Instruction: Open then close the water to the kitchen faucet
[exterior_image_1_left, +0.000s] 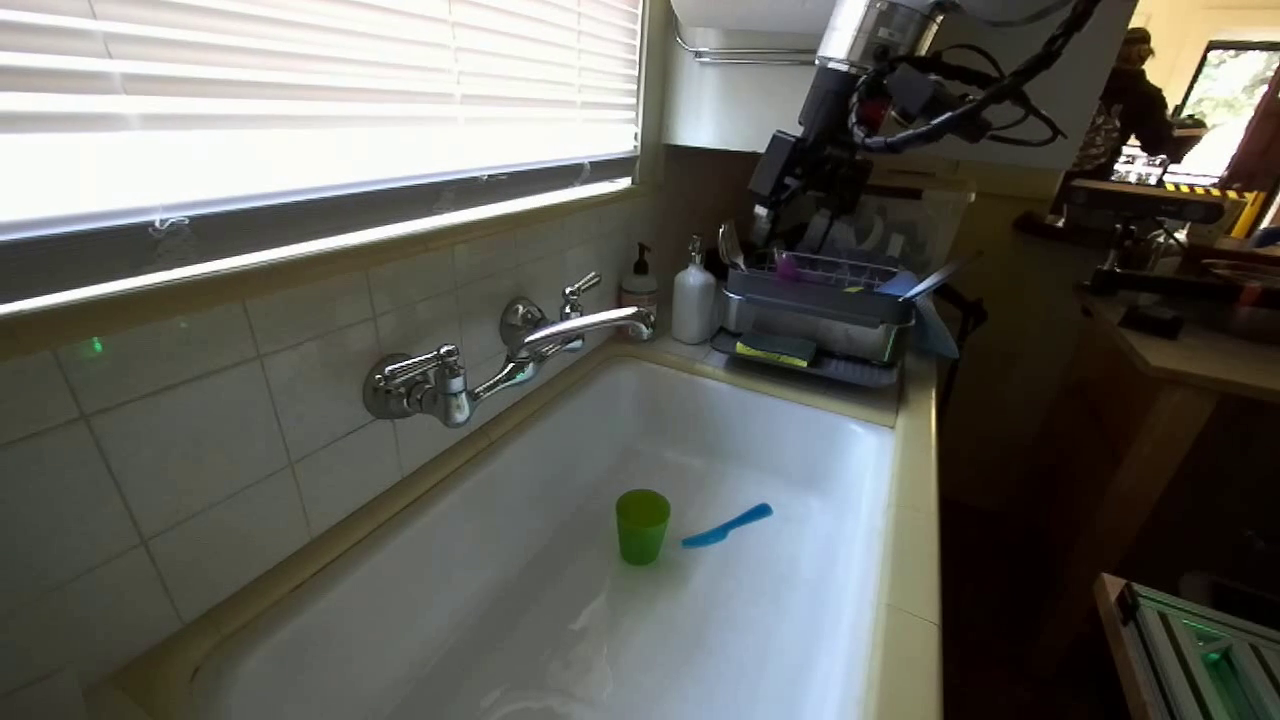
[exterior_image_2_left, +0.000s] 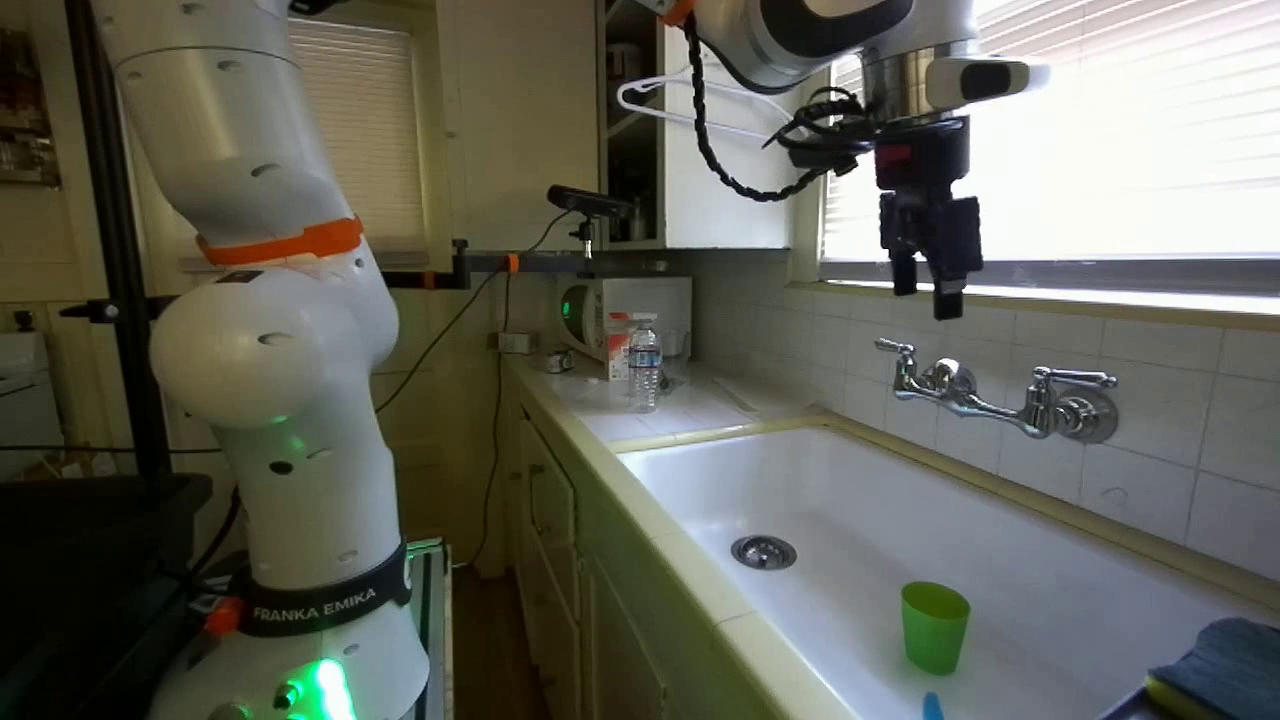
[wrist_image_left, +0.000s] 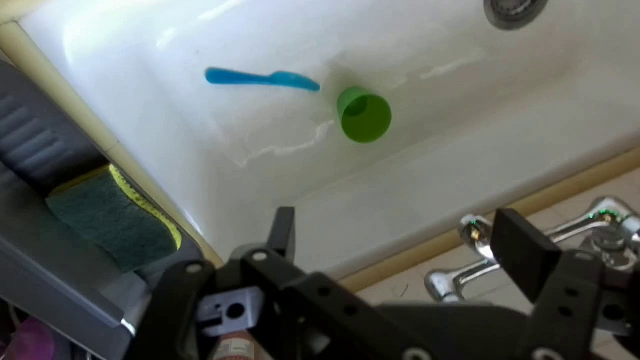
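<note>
Gripper (wrist_image_left: 397, 230) nearest, faucet (exterior_image_1_left: 520, 368) parallels wall (exterior_image_1_left: 310, 360), spout (exterior_image_1_left: 590, 324) outward.

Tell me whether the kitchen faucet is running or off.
Off: in an exterior view no stream falls from the spout of the kitchen faucet; a slow drip I could not tell.
</note>
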